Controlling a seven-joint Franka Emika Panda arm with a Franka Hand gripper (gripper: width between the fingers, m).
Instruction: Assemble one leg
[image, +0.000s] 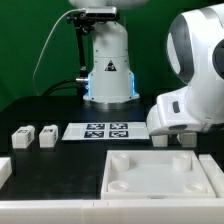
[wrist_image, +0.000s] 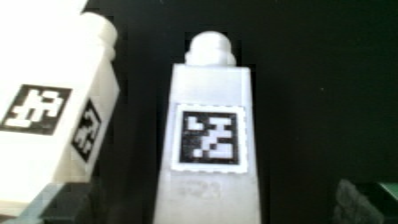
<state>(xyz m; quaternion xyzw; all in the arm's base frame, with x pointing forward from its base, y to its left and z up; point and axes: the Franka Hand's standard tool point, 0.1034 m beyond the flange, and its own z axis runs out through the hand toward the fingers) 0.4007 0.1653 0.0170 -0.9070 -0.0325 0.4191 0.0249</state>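
Observation:
In the wrist view a white leg (wrist_image: 210, 130) lies on the black table. It has a square black-and-white tag on its upper face and a round peg at one end. My gripper (wrist_image: 210, 205) is open and straddles this leg. One dark finger (wrist_image: 54, 205) shows on each side, with a gap between finger and leg. A second leg (wrist_image: 63, 100) with tags lies close beside the first. In the exterior view my gripper (image: 172, 140) is low at the exterior view's right, behind the large white tray-like piece (image: 160, 178). The white ends of both of these legs show below it there.
Two more legs (image: 22, 137) (image: 47, 135) stand at the exterior view's left. The marker board (image: 100, 130) lies in the middle, in front of the robot base (image: 108, 75). Another white part (image: 3, 170) shows at the left edge.

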